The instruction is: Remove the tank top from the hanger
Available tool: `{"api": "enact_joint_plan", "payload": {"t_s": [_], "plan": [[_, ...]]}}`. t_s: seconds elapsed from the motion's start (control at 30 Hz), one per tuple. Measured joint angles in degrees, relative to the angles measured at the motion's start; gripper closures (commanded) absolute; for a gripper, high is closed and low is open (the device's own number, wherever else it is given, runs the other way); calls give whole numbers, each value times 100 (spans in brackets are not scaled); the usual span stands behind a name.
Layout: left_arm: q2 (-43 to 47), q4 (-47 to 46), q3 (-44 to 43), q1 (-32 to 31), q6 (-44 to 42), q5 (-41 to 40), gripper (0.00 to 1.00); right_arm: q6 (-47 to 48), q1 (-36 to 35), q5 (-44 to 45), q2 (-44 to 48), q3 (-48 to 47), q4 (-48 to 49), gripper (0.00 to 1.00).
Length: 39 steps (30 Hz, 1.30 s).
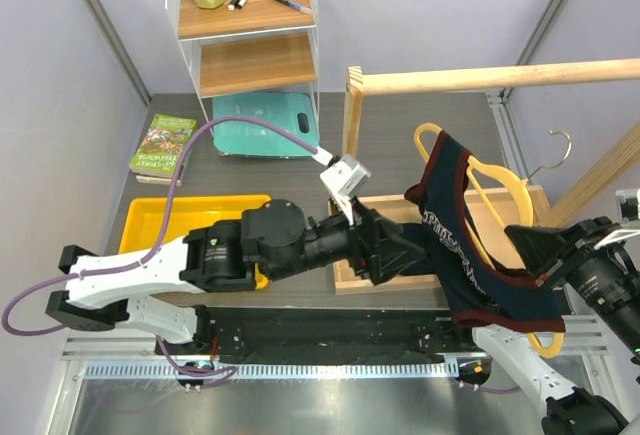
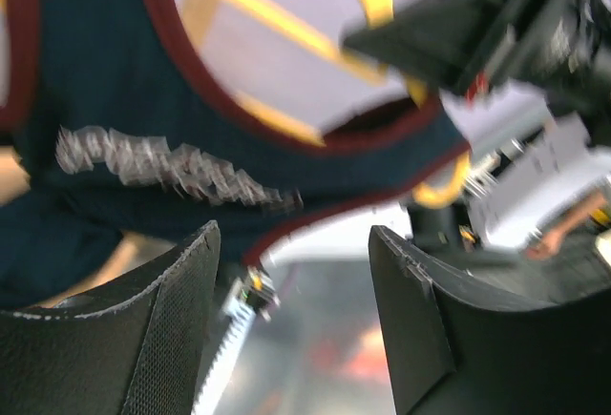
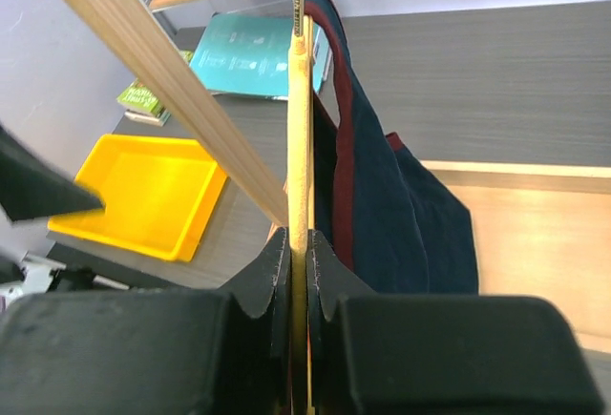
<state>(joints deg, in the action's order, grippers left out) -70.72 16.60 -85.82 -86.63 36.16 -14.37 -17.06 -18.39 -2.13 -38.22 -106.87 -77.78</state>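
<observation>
"Top external view, biggest thing first: what do you see?"

"I see the grey table (image 1: 400, 140), and the wooden rail (image 1: 500, 77) running across the upper right of the frame."

"And the tank top?"

"The tank top (image 1: 470, 255) is right of centre, below the rail in the frame. It is draped on the hanger (image 1: 505, 183), whose yellow arms show through the neck and armhole."

"Your hands?"

"My right gripper (image 3: 299, 253) is clamped on the hanger's thin yellow edge, at the lower middle of the right wrist view. My left gripper (image 2: 294, 243) is spread fairly wide with nothing between its fingers. The tank top's lettered front shows blurred just above them."
</observation>
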Motion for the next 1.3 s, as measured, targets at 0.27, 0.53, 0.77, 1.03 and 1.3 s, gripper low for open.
{"api": "enact_joint_plan", "payload": {"t_s": [0.27, 0.53, 0.77, 1.03, 1.3], "plan": [[-1410, 549, -1814, 0, -688, -1163, 50, -13, 0, -267, 293, 138, -214, 99], [-2214, 824, -2369, 0, -1115, -1757, 50, -74, 0, -455, 361, 144, -267, 99], [-2435, 861, -2529, 0, -1250, -2079, 50, -114, 0, -581, 439, 177, -297, 99], [-2638, 868, -2787, 22, -1294, -2321, 55, -157, 0, -708, 553, 221, -313, 99], [-2710, 885, -2839, 55, -1266, -2310, 61, -201, 0, -769, 614, 304, -328, 99]]}}
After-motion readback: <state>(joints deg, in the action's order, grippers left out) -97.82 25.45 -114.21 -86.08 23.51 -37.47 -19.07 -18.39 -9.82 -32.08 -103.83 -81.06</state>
